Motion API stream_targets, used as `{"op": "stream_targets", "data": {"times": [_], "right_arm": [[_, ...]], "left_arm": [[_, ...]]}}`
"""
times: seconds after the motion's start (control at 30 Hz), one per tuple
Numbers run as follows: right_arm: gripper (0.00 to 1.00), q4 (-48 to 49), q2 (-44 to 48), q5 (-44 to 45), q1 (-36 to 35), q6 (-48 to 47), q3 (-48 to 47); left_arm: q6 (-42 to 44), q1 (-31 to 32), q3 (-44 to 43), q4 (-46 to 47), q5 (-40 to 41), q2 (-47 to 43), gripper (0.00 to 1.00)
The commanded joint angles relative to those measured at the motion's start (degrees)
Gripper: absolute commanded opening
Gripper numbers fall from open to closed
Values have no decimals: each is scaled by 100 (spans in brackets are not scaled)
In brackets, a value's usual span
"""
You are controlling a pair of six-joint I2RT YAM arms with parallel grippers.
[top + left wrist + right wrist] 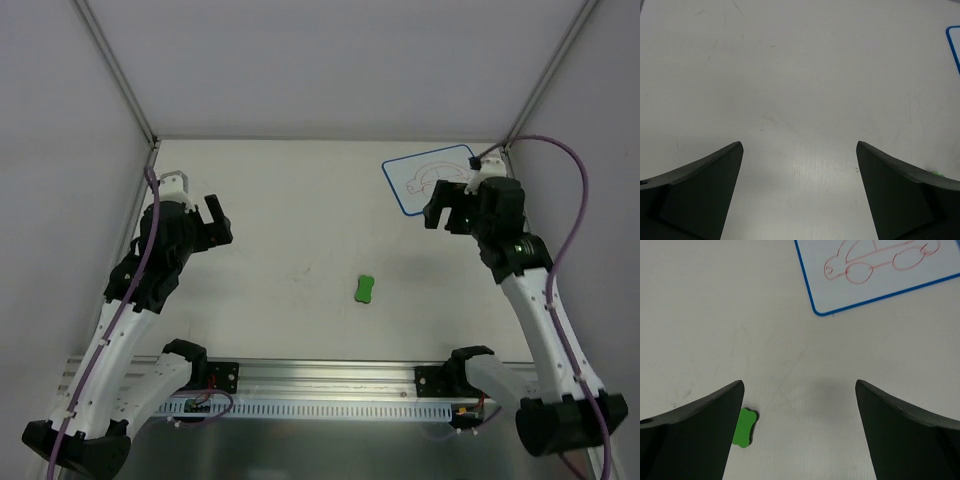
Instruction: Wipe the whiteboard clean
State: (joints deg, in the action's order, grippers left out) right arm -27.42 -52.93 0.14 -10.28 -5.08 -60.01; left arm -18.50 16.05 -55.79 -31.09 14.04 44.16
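Note:
The whiteboard (425, 178), white with a blue border and a red car drawing, lies at the back right of the table; it also shows in the right wrist view (880, 272) and its corner in the left wrist view (955, 45). A small green eraser (365, 289) lies near the table's middle and shows in the right wrist view (744, 427) beside the left finger. My right gripper (440, 215) is open and empty, hovering just in front of the whiteboard. My left gripper (218, 220) is open and empty above the left side of the table.
The table is enclosed by grey walls and a metal frame (115, 70). A slotted rail (320, 385) runs along the near edge between the arm bases.

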Motion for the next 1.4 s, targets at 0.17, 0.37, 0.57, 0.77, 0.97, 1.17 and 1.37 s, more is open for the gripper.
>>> {"op": "stream_targets", "data": {"times": [0.17, 0.37, 0.57, 0.77, 0.97, 1.17, 1.37], "right_arm": [[99, 588, -3060, -58, -70, 26, -1213], [99, 765, -4882, -558, -61, -134, -2302], [99, 782, -6299, -797, -44, 86, -3262], [99, 914, -6966, -858, -44, 279, -3535], [85, 852, -7284, -1121, -44, 683, -3579], [75, 589, -7346, -1367, -88, 1044, -3474], [58, 386, -7416, -1789, -447, 1141, -3342]], "left_arm": [[-84, -58, 402, 455, -508, 268, 99], [66, -94, 542, 464, -341, 295, 99], [101, -164, 595, 472, -429, 330, 99], [145, -199, 639, 464, -394, 321, 99], [145, -199, 657, 473, -411, 286, 99], [154, -217, 666, 481, -429, 286, 99], [145, -225, 683, 481, -411, 251, 99]]}}
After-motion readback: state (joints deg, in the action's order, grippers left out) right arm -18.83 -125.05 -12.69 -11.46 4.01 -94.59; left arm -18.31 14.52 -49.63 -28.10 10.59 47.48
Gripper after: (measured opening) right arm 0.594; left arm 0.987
